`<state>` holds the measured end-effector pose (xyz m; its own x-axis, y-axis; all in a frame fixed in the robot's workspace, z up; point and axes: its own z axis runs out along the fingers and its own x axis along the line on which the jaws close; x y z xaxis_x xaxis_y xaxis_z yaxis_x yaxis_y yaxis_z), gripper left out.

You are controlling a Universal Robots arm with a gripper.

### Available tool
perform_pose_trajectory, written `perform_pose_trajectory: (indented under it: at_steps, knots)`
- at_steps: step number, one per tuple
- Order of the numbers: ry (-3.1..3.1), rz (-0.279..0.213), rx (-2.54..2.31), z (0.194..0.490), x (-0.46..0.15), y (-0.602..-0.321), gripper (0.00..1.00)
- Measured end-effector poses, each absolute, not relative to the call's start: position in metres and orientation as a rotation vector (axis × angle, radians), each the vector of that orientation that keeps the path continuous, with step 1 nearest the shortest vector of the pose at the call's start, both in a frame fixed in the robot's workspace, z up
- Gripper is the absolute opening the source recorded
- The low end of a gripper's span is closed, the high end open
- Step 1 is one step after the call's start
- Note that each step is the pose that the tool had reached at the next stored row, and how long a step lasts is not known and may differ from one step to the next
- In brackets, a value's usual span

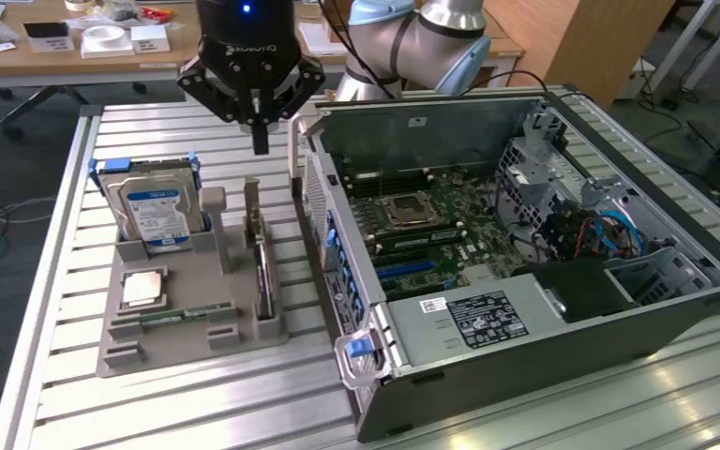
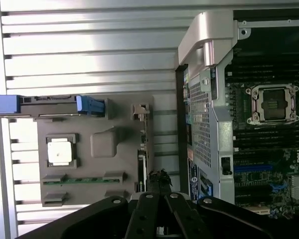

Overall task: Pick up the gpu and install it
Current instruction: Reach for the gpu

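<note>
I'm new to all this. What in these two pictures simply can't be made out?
- gpu: exterior view, it stands edge-on in the gray holder, so its faces are hidden.
- One end of it: wrist view, covered by the gripper.
- Sticker in the computer case: exterior view, print too small.
- Hard drive: wrist view, seen edge-on from above, so its label is hidden.
</note>
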<state>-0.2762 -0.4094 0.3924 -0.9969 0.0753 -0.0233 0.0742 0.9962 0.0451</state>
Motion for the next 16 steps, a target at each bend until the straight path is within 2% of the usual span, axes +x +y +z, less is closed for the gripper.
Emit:
perform_pose_trajectory:
  at_steps: [16]
  knots:
    - [3.114,0.069,0.117,0.392,-0.287,-0.451,0.11]
